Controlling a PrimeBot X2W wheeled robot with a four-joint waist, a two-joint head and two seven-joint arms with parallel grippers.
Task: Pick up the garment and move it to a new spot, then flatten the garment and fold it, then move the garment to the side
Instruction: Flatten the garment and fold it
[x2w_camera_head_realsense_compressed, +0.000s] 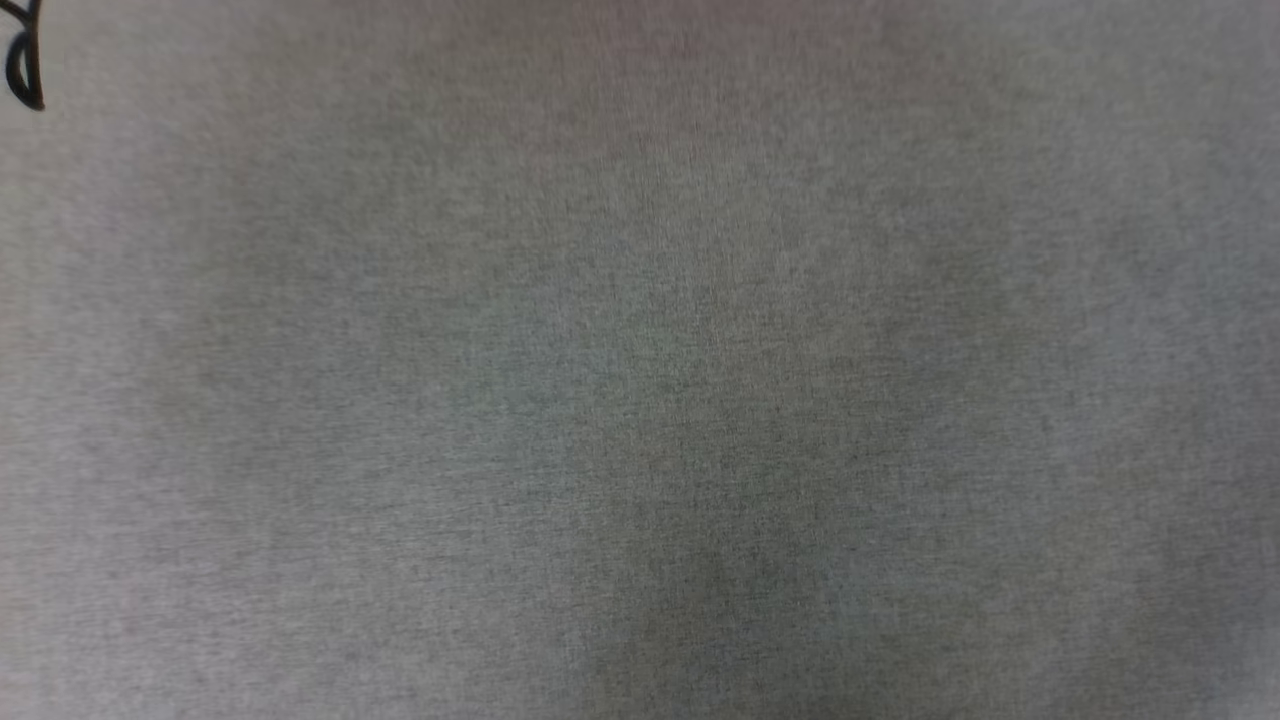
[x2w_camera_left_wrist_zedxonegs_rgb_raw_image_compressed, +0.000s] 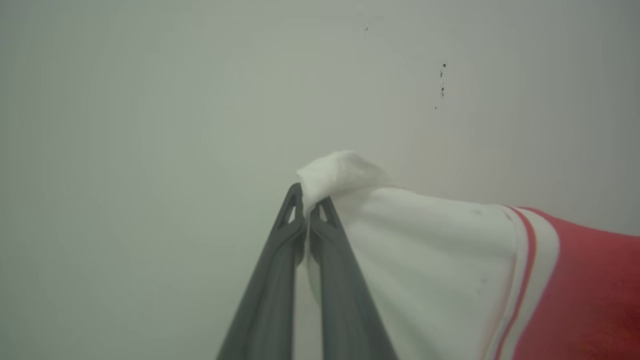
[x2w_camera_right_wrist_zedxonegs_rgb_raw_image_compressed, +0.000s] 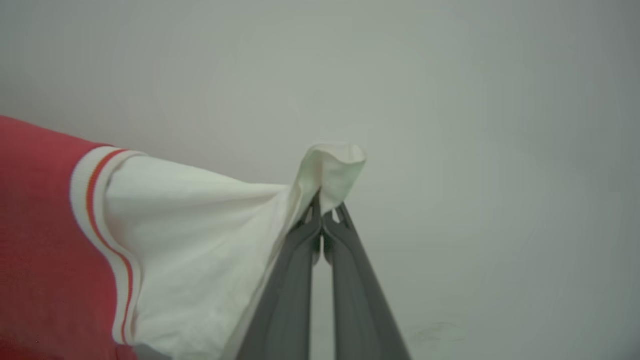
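In the left wrist view, my left gripper (x2w_camera_left_wrist_zedxonegs_rgb_raw_image_compressed: 306, 201) is shut on a bunched white corner of the garment (x2w_camera_left_wrist_zedxonegs_rgb_raw_image_compressed: 430, 250). The white sleeve hangs to the right of the fingers, and past a red-striped band comes the red body. In the right wrist view, my right gripper (x2w_camera_right_wrist_zedxonegs_rgb_raw_image_compressed: 322, 212) is shut on a folded white edge of the garment (x2w_camera_right_wrist_zedxonegs_rgb_raw_image_compressed: 200, 240). That sleeve stretches left to a striped band and the red body. The lettering is hidden.
Behind both grippers lies a plain pale grey surface (x2w_camera_left_wrist_zedxonegs_rgb_raw_image_compressed: 150, 125) with a few small dark specks (x2w_camera_left_wrist_zedxonegs_rgb_raw_image_compressed: 442, 80). The head view is blurred: a grey, finely woven surface (x2w_camera_head_realsense_compressed: 640, 400) with a dark curved mark (x2w_camera_head_realsense_compressed: 25, 70) in the top left corner.
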